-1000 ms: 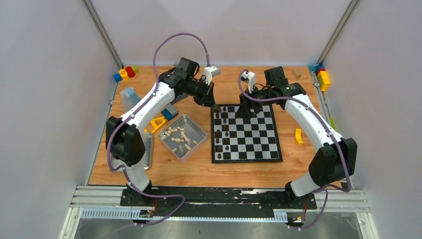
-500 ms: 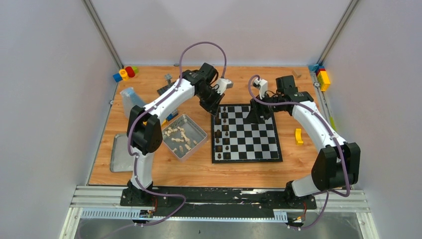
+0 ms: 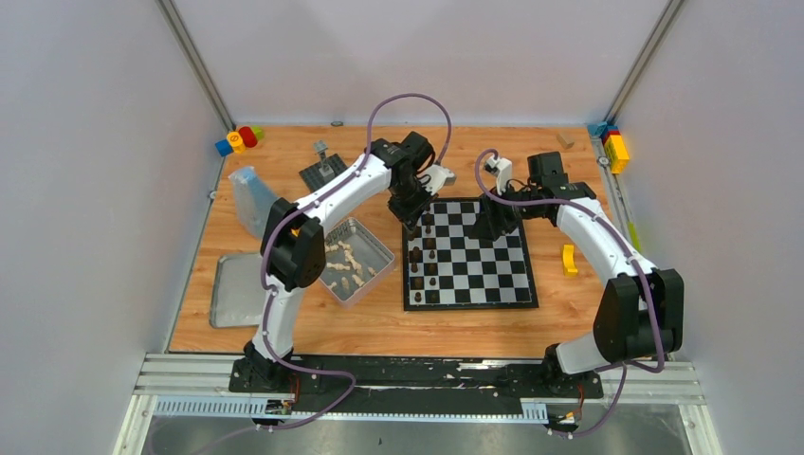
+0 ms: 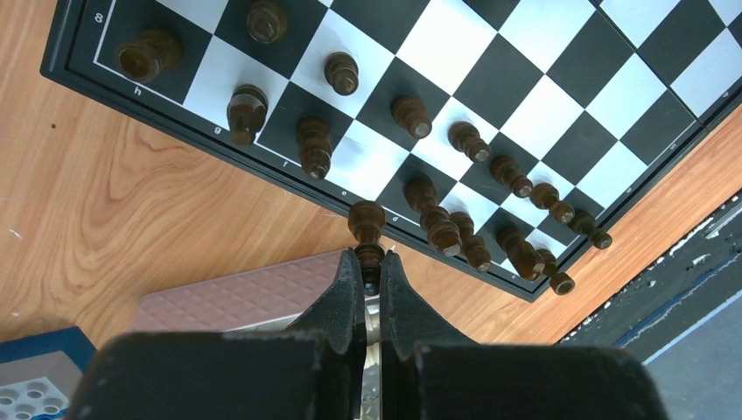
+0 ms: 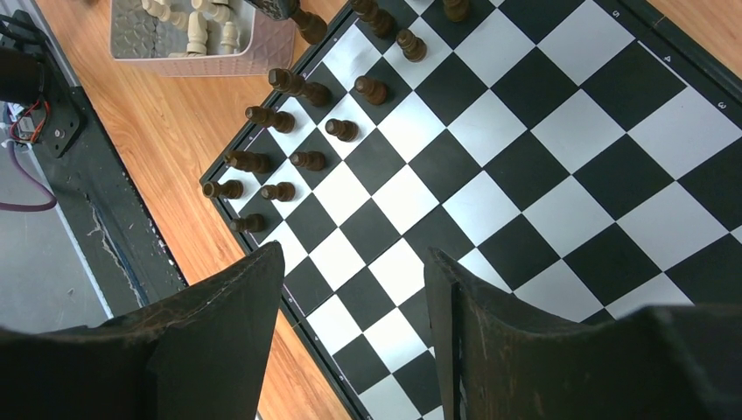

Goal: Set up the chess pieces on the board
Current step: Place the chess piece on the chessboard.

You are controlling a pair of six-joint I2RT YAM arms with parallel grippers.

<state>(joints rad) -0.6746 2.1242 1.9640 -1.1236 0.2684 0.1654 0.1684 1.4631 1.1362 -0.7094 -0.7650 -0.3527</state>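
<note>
From the arm bases outward, the cream pieces (image 3: 343, 265) come first: a loose heap in the pinkish plastic tub at the chessboard's (image 3: 469, 301) 9 o'clock, with a metal tray (image 3: 232, 289) nearer still, at about 8. They look like light, rigid turned figurines, narrow at the neck and easy to tip. I would pinch each one across the stem, just under the head. Lying jumbled, they will probably need singling out first, and the tub wall crowds any finger coming in low.

On the board, the dark brown pieces (image 4: 313, 144) stand in two files along the 9 o'clock side, close together – a careless jaw could bowl over a neighbour. A yellow brick (image 3: 569, 258) lies off the 3 o'clock edge, well apart.

Farther on, at the board's 11 o'clock corner, the left gripper (image 4: 368, 262) is clenched on one dark piece (image 4: 366, 223). It is pinched at one end, the rest jutting past the fingertips over the border (whether it touches the board I cannot tell). A gap shows in the outer file just ahead of it.

The right gripper (image 5: 354, 254) hangs over the 12 o'clock edge – jaws spread, grasping nothing.

Farthest away, a studded baseplate (image 3: 324, 172) and coloured bricks (image 3: 237, 140) sit clear of the work.
</note>
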